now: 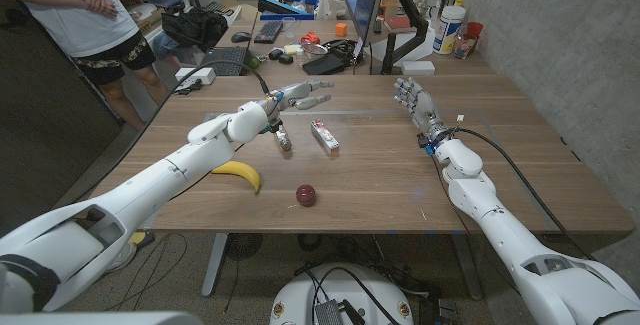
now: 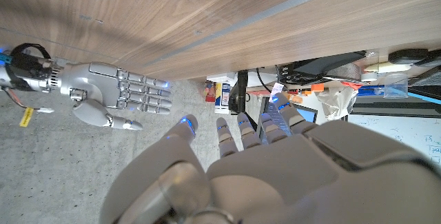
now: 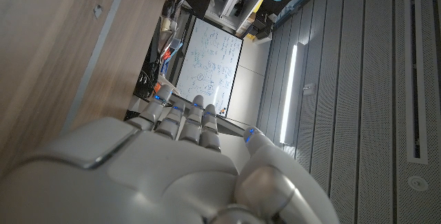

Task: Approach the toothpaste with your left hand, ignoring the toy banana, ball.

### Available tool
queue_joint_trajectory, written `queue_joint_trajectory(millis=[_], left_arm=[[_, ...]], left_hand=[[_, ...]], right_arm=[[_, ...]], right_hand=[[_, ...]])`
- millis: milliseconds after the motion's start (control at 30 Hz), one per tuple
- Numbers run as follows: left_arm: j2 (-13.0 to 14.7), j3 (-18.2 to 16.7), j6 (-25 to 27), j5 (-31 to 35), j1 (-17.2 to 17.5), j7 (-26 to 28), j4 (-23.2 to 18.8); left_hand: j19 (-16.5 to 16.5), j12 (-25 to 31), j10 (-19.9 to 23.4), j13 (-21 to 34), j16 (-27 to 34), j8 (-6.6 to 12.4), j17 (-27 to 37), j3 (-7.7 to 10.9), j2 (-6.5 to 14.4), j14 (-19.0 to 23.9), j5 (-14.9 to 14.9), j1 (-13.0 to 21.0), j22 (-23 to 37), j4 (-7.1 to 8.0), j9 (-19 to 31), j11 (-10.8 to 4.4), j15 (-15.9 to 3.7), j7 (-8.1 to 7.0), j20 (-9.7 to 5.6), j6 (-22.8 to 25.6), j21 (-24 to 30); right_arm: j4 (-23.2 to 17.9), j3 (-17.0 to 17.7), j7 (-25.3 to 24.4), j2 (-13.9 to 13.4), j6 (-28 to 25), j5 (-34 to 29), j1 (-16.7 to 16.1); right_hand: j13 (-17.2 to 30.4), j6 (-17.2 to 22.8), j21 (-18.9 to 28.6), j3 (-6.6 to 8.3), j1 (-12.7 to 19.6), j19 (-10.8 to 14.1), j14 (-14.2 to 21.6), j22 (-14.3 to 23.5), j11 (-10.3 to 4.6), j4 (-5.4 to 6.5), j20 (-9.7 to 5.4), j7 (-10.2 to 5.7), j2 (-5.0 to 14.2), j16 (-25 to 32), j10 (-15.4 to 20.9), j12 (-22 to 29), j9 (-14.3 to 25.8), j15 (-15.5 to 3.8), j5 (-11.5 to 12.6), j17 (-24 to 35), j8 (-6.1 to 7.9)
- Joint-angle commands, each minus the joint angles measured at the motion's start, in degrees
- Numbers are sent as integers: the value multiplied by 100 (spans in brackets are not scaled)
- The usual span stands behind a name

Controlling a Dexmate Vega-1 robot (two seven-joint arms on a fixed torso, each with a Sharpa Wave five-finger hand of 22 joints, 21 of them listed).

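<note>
Broad brown wooden table (image 1: 520,180), with a white-and-red boxed toothpaste (image 1: 324,136) lying flat near its middle, label up. Left hand (image 1: 296,96) raised over the far side, open, fingers spread and holding nothing, just beyond and to the left of the toothpaste, apart from it. Right hand (image 1: 414,103) well away to the right, fingers extended, empty too. Yellow toy banana (image 1: 238,174) on the near left; small dark-red ball (image 1: 306,195) on the near middle, both well clear of the hand. Small silver-and-red tube (image 1: 283,140) below the left wrist, just left of the toothpaste. Likely risks: drifting past the box toward the far clutter, or brushing that tube while coming down.
</note>
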Motion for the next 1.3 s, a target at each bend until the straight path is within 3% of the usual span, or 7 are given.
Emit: queue_joint_trajectory(millis=[33,1300], left_arm=[[21,34,44,49,-25,-89,-8],[86,130,216,178,-43,-364,-56]], left_hand=[[27,50,109,10,43,56,9,-23,-54,54,20,50,20,-17,24,-23,-475,-26,36,78,-13],[91,54,248,17,34,46,5,3,15,122,57,185,22,-70,23,-13,-510,-32,91,182,-38]], right_arm=[[44,-14,5,17,30,-10,28],[67,-35,-25,31,54,-32,30]], right_hand=[[27,48,-24,56,-33,22,44,18,-15,0,-320,4,250,11,34,-2,23,-12,26,13,36],[27,39,-70,62,-38,29,66,20,-7,0,-330,1,238,9,34,-3,23,-10,27,10,33]])
